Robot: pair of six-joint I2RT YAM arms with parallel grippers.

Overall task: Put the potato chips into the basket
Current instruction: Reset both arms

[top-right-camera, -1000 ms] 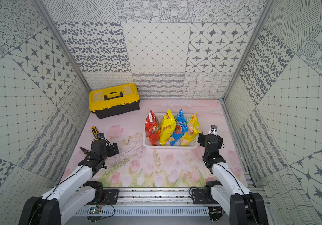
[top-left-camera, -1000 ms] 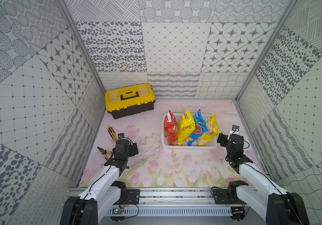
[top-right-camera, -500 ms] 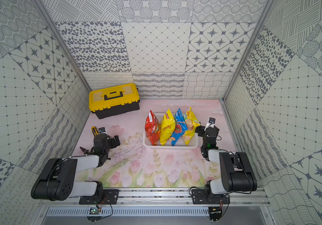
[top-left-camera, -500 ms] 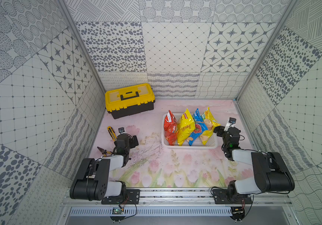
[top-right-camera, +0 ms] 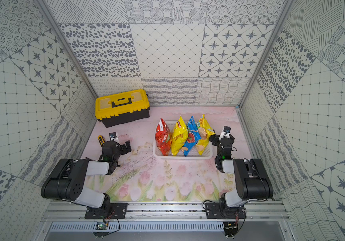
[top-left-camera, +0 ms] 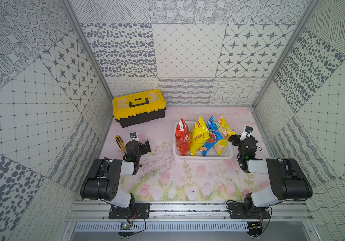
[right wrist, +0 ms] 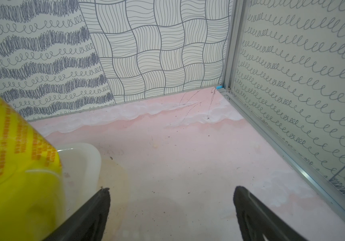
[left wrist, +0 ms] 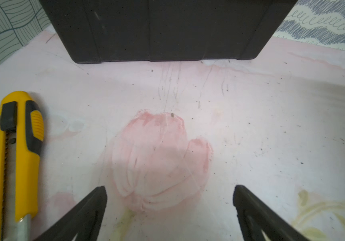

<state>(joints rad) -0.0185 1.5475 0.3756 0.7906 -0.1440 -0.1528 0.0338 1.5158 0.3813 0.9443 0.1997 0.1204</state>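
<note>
Several potato chips bags stand upright side by side in the white basket (top-left-camera: 205, 157) (top-right-camera: 184, 157): a red-orange bag (top-left-camera: 182, 137) (top-right-camera: 163, 137), a yellow bag (top-left-camera: 198, 138) (top-right-camera: 178, 137), a blue bag (top-left-camera: 212, 137) (top-right-camera: 192, 138) and another yellow bag (top-left-camera: 222, 133) (top-right-camera: 203, 133). My right gripper (top-left-camera: 243, 138) (top-right-camera: 222, 138) (right wrist: 171, 196) is open and empty, well above the mat beside the basket's right end. That end's yellow bag (right wrist: 11, 167) and the basket's rim (right wrist: 84, 154) fill one side of the right wrist view. My left gripper (top-left-camera: 138, 145) (top-right-camera: 117, 144) (left wrist: 170, 194) is open and empty, far left of the basket.
A yellow-and-black toolbox (top-left-camera: 139, 107) (top-right-camera: 122, 107) (left wrist: 167, 31) stands at the back left, ahead of the left gripper. A yellow utility knife (top-left-camera: 119, 143) (top-right-camera: 101, 139) (left wrist: 15, 158) lies beside that gripper. The enclosure's right wall (right wrist: 303, 83) runs close to the right gripper.
Both arms have folded back, with their elbows lifted over the near part of the mat. The grippers stay open near where they were. The bags remain in the basket.
</note>
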